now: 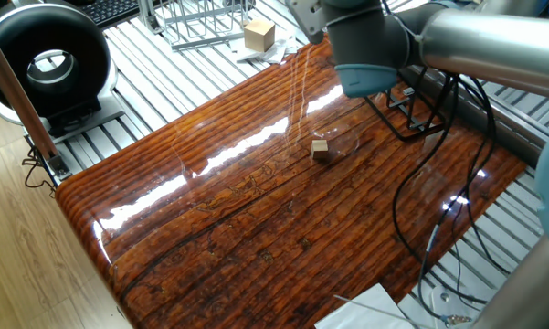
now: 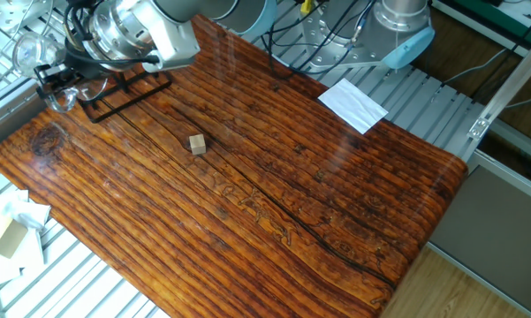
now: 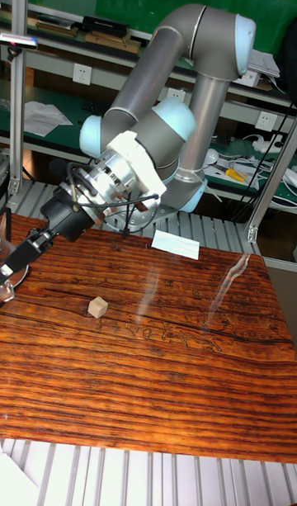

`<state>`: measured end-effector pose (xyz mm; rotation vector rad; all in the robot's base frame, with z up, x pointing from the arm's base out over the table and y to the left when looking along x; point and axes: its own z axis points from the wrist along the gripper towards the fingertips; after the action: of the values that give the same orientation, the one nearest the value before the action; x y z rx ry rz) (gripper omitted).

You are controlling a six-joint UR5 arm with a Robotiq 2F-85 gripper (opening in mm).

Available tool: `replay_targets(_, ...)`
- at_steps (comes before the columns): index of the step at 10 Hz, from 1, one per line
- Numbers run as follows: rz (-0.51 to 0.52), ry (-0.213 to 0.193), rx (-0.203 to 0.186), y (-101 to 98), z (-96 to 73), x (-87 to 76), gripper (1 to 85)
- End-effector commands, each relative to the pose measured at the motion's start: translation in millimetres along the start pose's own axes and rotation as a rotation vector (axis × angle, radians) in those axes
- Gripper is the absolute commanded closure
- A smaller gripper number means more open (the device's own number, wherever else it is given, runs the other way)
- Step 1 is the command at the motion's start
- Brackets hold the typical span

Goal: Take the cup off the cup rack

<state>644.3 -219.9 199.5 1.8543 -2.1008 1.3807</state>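
The table point(image 2: 336, 203) fills most of each view, its glossy wood grain catching glare. The arm point(image 3: 177, 85) reaches to the table's 10 o'clock corner in the other fixed view. The rack point(image 2: 124, 93) lies there, flat on the wood. The gripper point(image 2: 55, 81) hangs at the rack's 9 o'clock end, its fingers closed on the cup point(image 2: 60, 95), which sits just off the rack's end, near the table edge. A cube point(image 2: 196, 144) rests well apart, at the rack's 4 o'clock. Paper point(image 2: 353, 102) lies at 1 o'clock.
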Motion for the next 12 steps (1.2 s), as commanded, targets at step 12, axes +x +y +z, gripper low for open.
replay_targets(12,0.343,-0.141,-0.264,41.9,-51.8,-54.9,84.3)
